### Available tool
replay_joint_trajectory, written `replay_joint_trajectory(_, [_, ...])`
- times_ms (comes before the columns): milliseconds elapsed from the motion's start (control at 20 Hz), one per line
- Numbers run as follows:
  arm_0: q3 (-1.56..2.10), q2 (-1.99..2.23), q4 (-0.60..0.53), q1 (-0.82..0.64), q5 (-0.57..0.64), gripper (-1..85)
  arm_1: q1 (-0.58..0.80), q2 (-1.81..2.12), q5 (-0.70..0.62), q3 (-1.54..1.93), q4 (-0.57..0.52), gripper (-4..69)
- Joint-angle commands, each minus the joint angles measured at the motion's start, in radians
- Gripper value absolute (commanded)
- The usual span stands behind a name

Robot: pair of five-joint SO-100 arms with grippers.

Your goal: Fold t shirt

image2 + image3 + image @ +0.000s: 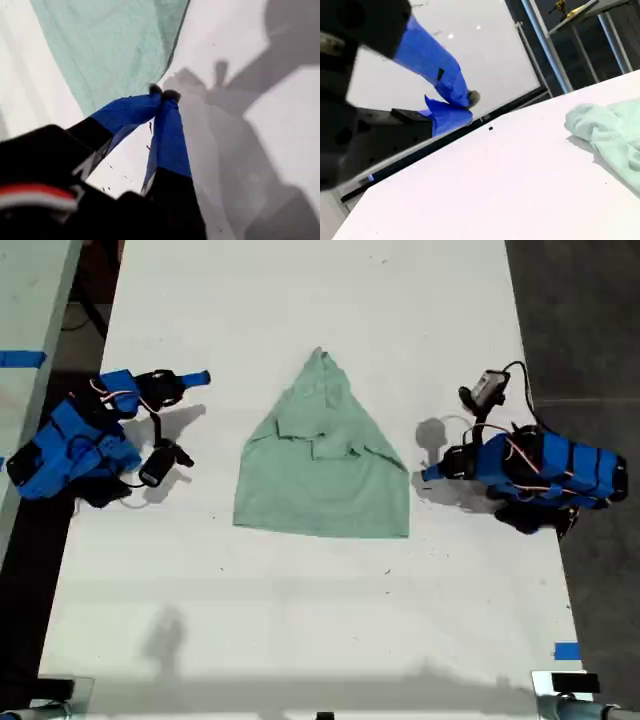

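Fabric of the t shirt (325, 465) lies flat mid-table (300, 620), bare surface all round; my first gripper (163, 93) closed beside its corner, my second gripper (465, 102) closed, well apart, both empty.

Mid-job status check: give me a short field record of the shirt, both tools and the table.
t shirt: lying on the table, roughly triangular, wrinkled, wide hem toward the exterior view's bottom
my first tool: shut, empty, just off the shirt's hem corner on the exterior view's right
my second tool: shut, empty, well apart from the shirt, on the exterior view's left
table: white
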Motion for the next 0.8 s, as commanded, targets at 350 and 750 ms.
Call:
replay_joint_trajectory(350, [0.04, 0.008, -0.089, 0.008, -0.018, -0.2, -0.037, 0.003, 0.169, 0.029, -0.109, -0.3])
replay_joint_trajectory(750, [0.038, 0.008, -0.044, -0.005, 0.0, -0.2, -0.075, -0.574, 0.132, -0.482, -0.129, -0.2])
